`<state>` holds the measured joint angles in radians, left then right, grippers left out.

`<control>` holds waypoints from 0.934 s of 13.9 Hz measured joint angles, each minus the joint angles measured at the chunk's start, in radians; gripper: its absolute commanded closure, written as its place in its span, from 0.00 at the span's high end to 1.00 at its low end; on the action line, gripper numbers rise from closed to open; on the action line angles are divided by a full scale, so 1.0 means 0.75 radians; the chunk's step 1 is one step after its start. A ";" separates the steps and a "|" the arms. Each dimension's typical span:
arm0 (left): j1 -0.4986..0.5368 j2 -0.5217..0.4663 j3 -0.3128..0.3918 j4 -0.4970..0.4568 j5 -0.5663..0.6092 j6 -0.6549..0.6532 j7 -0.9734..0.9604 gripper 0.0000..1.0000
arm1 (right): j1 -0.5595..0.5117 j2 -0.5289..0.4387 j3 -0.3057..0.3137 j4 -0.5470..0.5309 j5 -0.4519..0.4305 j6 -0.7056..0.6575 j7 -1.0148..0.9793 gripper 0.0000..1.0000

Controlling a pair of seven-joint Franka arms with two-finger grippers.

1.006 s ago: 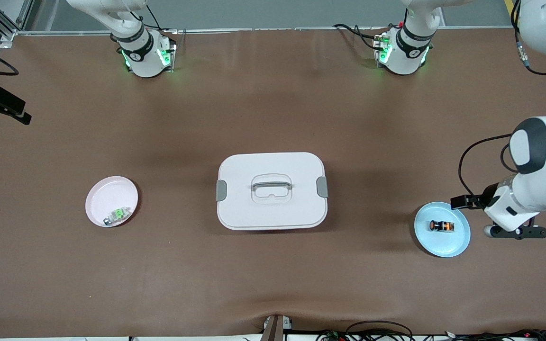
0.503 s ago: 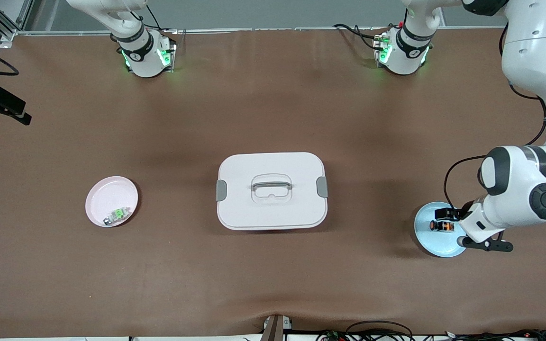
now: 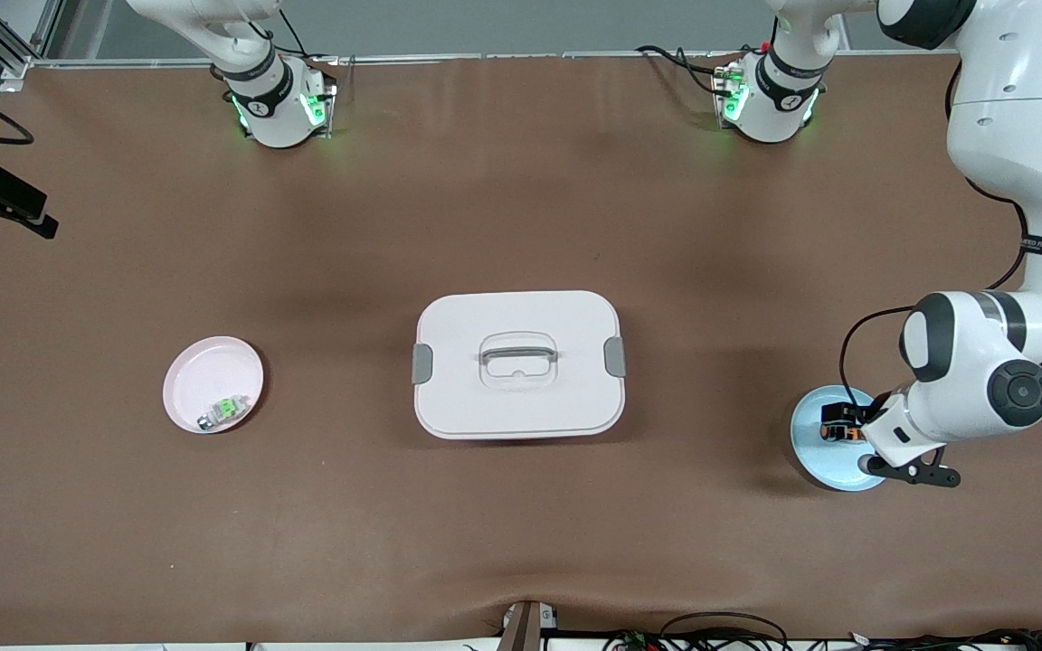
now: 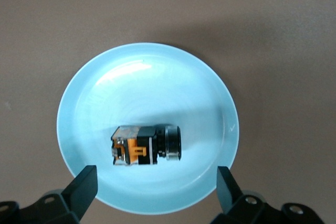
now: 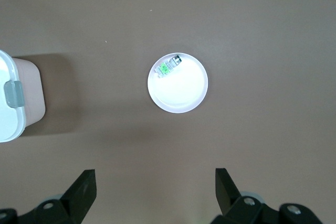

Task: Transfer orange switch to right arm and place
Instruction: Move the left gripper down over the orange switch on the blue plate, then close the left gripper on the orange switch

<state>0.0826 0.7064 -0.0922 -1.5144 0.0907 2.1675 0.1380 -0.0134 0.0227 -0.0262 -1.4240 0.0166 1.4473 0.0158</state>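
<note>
Left wrist view: our left gripper (image 4: 154, 184), spread wide and empty, hangs over the orange switch (image 4: 146, 145) lying on the blue plate (image 4: 105, 82), its long axis running finger to finger; right gripper (image 5: 154, 184), also wide and empty, waits.

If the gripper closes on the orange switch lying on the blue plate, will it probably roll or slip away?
The orange switch lies on its side on the blue plate; its round black end could roll, though the boxier orange part probably resists. It looks rigid and light. The glossy plate may let it slide between the open left gripper fingers.

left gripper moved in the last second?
Yes. The left gripper has come down over the blue plate, above the orange switch.
</note>
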 measured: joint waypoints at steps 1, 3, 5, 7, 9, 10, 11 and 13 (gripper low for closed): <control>0.004 0.018 0.002 0.000 0.001 0.025 0.000 1.00 | -0.004 0.000 -0.002 -0.001 0.004 -0.003 0.000 1.00; 0.015 0.048 0.003 0.000 0.013 0.063 0.002 1.00 | -0.007 0.000 -0.006 -0.006 0.010 -0.007 0.000 1.00; 0.020 0.067 0.003 0.001 0.023 0.084 0.003 1.00 | -0.007 0.000 -0.006 -0.009 0.010 -0.009 0.000 1.00; 0.019 0.078 0.003 0.002 0.024 0.089 0.003 1.00 | -0.007 0.000 -0.007 -0.010 0.010 -0.020 0.000 1.00; 0.019 0.090 0.003 0.002 0.024 0.091 0.003 1.00 | -0.013 0.000 -0.010 -0.010 0.009 -0.026 0.000 1.00; 0.019 0.096 0.003 0.002 0.024 0.098 0.003 1.00 | -0.018 0.000 -0.011 -0.010 0.009 -0.026 0.000 1.00; 0.019 0.101 0.003 0.002 0.024 0.108 0.003 1.00 | -0.023 0.000 -0.011 -0.010 0.009 -0.027 0.000 1.00; 0.019 0.109 0.003 0.002 0.024 0.114 0.003 1.00 | -0.031 0.000 -0.012 -0.011 0.009 -0.027 0.000 1.00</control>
<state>0.0969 0.7882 -0.0900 -1.5130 0.1085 2.2527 0.1399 -0.0365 0.0227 -0.0350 -1.4320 0.0234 1.4271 0.0156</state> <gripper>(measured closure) 0.000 0.000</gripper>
